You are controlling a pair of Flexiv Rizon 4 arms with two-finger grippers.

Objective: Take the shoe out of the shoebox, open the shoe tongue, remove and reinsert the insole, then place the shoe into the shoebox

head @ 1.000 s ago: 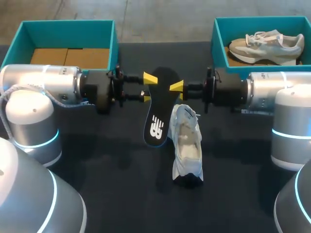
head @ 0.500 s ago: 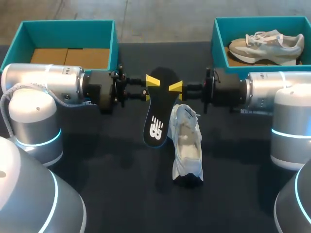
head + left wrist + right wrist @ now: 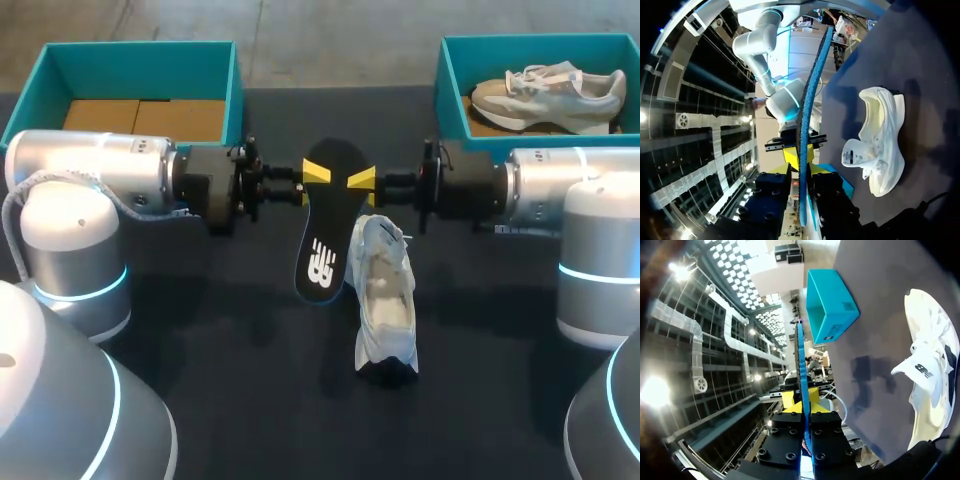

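Right gripper (image 3: 362, 180), clamped on the far end of the black insole (image 3: 322, 250) and holding it tilted above the dark table (image 3: 200, 330); left gripper (image 3: 313, 180) meets the same end from the opposite side, gripping it too. At the table's far edge stand the left shoebox (image 3: 140, 60) and the right shoebox (image 3: 450, 90), which contains a grey shoe (image 3: 550, 92). The white shoe (image 3: 385, 300) lies on the table just beside the insole's near end.

Bright, even overhead light — soft shadows.
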